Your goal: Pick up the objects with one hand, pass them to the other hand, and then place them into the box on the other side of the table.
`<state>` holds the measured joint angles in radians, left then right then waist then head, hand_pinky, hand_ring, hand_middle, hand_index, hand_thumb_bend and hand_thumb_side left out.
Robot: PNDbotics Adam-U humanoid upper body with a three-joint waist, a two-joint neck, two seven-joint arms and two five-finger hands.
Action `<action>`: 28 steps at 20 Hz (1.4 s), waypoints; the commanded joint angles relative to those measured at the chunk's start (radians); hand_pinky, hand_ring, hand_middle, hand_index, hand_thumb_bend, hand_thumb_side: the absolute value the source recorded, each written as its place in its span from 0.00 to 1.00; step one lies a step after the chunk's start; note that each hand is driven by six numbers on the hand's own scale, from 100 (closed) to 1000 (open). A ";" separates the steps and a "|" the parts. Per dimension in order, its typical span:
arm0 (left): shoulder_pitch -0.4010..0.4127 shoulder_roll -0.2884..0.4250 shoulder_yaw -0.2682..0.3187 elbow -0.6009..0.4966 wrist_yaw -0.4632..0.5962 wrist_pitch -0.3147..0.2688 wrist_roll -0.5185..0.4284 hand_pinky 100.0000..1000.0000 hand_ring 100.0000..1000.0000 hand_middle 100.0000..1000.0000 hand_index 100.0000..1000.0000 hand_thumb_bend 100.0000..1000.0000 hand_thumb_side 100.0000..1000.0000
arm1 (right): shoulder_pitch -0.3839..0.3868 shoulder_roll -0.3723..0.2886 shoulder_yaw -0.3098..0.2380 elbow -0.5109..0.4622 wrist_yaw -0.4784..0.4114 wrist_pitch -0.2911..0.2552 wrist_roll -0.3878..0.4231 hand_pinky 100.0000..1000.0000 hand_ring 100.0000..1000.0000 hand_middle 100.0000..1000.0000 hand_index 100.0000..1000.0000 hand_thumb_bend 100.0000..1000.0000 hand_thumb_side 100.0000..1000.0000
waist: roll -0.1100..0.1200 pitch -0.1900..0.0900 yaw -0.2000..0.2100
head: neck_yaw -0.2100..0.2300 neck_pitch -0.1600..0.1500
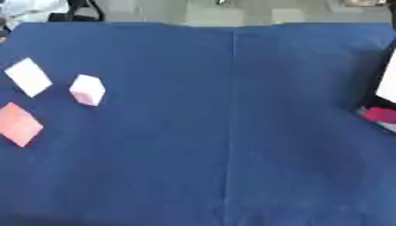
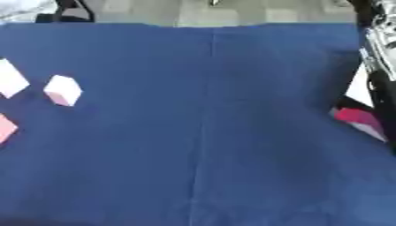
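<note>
Surface: a table under a dark blue cloth (image 1: 232, 145) with a straight crease running from far to near just right of the middle.

White block: a small white cube-like block (image 1: 87, 90) lies on the cloth at the left, toward the far half.

White flat piece: a white diamond-shaped piece (image 1: 28, 77) lies just left of the block and slightly farther away, apart from it.

Pink piece: a pale pink diamond-shaped piece (image 1: 17, 124) lies nearest of the three, at the left edge, apart from the other two.

Box: at the right edge stands a box with a white wall (image 1: 386, 79) and a dark frame; only part of it shows.

Red thing: something red or magenta (image 2: 357, 117) shows at the near foot of the box; its shape cannot be made out.

Right arm: black and silver parts (image 2: 379, 39) come down along the right edge by the box, well apart from the three pieces on the left. The right hand itself is not visible, so whether its fingers are spread or curled cannot be told.

Left hand: not visible in either view.
</note>
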<state>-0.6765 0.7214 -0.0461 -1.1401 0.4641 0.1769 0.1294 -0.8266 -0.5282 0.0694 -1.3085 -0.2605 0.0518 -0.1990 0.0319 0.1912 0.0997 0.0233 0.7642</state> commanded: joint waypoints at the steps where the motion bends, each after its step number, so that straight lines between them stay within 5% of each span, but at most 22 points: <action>1: -0.009 0.051 0.014 -0.018 -0.004 0.002 0.003 0.76 0.75 0.72 0.82 0.92 0.46 | -0.021 -0.035 -0.008 -0.021 0.002 0.000 0.005 0.86 0.82 0.84 0.88 0.26 0.31 | -0.004 -0.026 0.002 | 0.003 0.006; 8: 0.008 0.099 -0.001 -0.039 -0.040 0.032 -0.001 0.77 0.75 0.72 0.82 0.91 0.45 | -0.021 -0.039 -0.006 -0.021 0.004 0.001 0.006 0.86 0.82 0.84 0.87 0.26 0.31 | -0.003 -0.025 0.004 | 0.010 0.006; 19: 0.084 0.350 -0.162 -0.162 -0.217 0.206 -0.165 0.86 0.83 0.78 0.86 0.81 0.38 | -0.032 -0.047 0.007 -0.016 0.025 0.007 0.014 0.86 0.82 0.84 0.87 0.28 0.30 | 0.003 -0.028 0.009 | 0.009 0.006; 28: 0.149 0.385 -0.174 -0.270 -0.331 0.322 -0.324 0.88 0.85 0.79 0.85 0.88 0.33 | -0.032 -0.052 0.011 -0.017 0.032 0.009 0.015 0.86 0.82 0.84 0.87 0.26 0.30 | 0.003 -0.029 0.012 | 0.031 0.006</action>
<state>-0.5192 1.0513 -0.2264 -1.3897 0.1450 0.4899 -0.1733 -0.8364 -0.5443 0.0828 -1.3084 -0.2336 0.0618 -0.1843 0.0321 0.1912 0.1102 0.0463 0.7642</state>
